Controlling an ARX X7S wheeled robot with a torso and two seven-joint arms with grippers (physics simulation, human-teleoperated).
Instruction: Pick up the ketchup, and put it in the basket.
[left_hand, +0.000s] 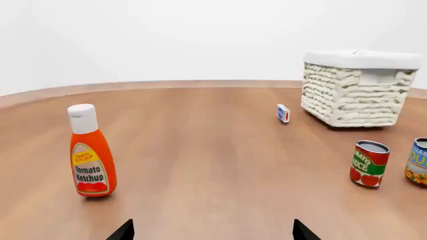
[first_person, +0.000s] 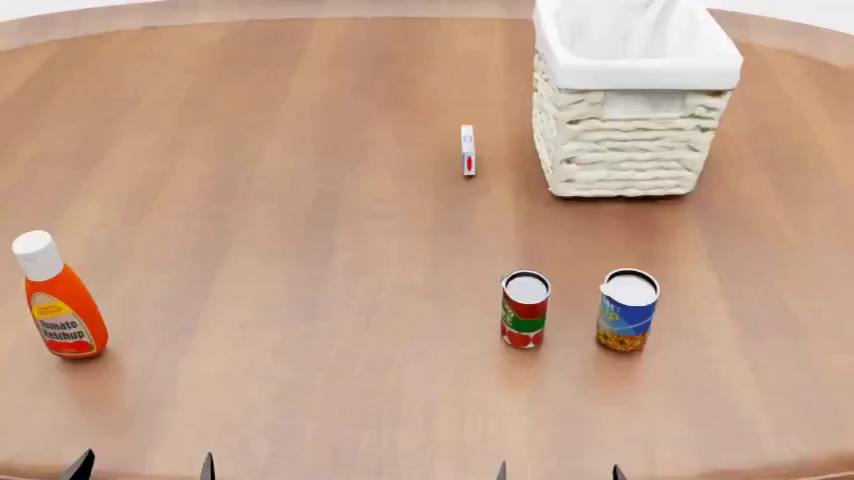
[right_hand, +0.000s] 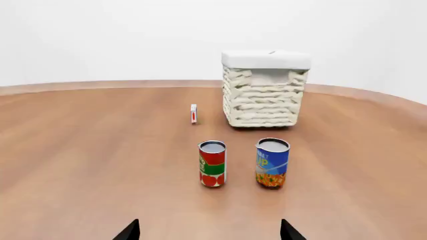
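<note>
The ketchup (first_person: 59, 305) is an orange-red squeeze bottle with a white cap, standing upright at the table's left; the left wrist view shows the ketchup (left_hand: 91, 152) too. The basket (first_person: 633, 100), cream wicker with a white liner, stands at the far right and appears as the basket (left_hand: 357, 89) and the basket (right_hand: 264, 89) in the wrist views. My left gripper (first_person: 142, 467) is open near the front edge, a little right of the bottle and short of it, with nothing between its tips. My right gripper (first_person: 558, 471) is open too, in front of the cans.
A red-green can (first_person: 525, 309) and a blue can (first_person: 627, 309) stand side by side in front of the basket. A small white-and-blue box (first_person: 467, 150) stands on edge left of the basket. The round wooden table (first_person: 294, 200) carries them all.
</note>
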